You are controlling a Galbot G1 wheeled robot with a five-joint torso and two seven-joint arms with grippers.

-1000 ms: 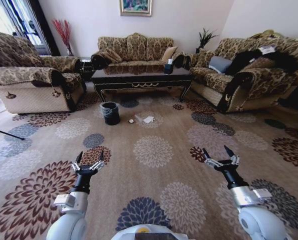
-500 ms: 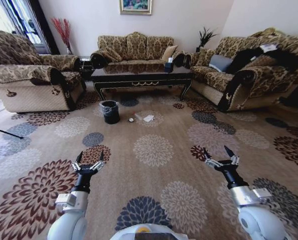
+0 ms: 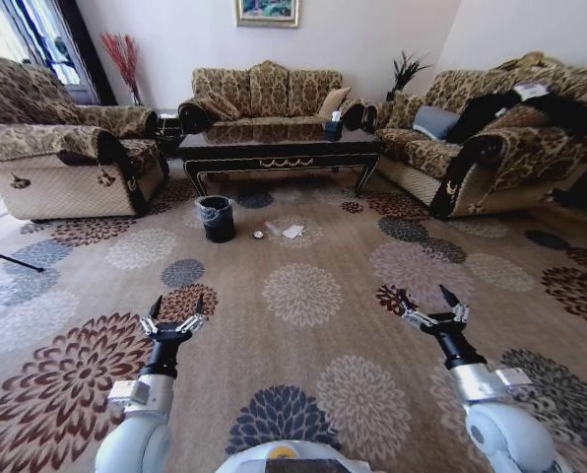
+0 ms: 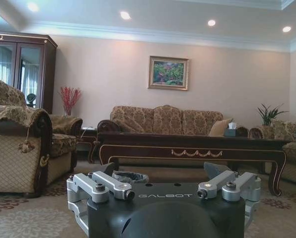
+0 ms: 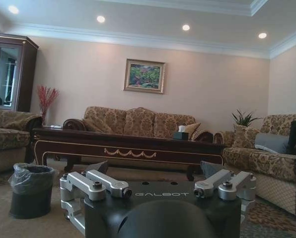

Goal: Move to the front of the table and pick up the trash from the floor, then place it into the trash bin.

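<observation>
Writing: the word GALBOT is printed in pale letters on the black body of each gripper, read in both wrist views.
Floor (image 3: pixel 303 340): flower-patterned carpet across the whole lower and middle of the head view.
Table (image 3: pixel 279 148): dark, glossy, upper centre of the head view, in front of the far sofa; a gold scroll sits on its front edge.
Left arm: lower left of the head view, stretched forward well above the carpet.
Right arm: lower right, stretched forward in the same way.
Left gripper (image 3: pixel 174 313): fingers spread wide, holding nothing, touching nothing.
Right gripper (image 3: pixel 427 306): fingers spread wide, bare, clear of the carpet.
Trash bin (image 3: pixel 216 219): black with a grey bag over its rim, on the carpet just below the table's left end, well apart from both grippers.
Trash (image 3: pixel 280 232): white paper, a small bottle and a small round piece, on the carpet just right of the bin.
</observation>
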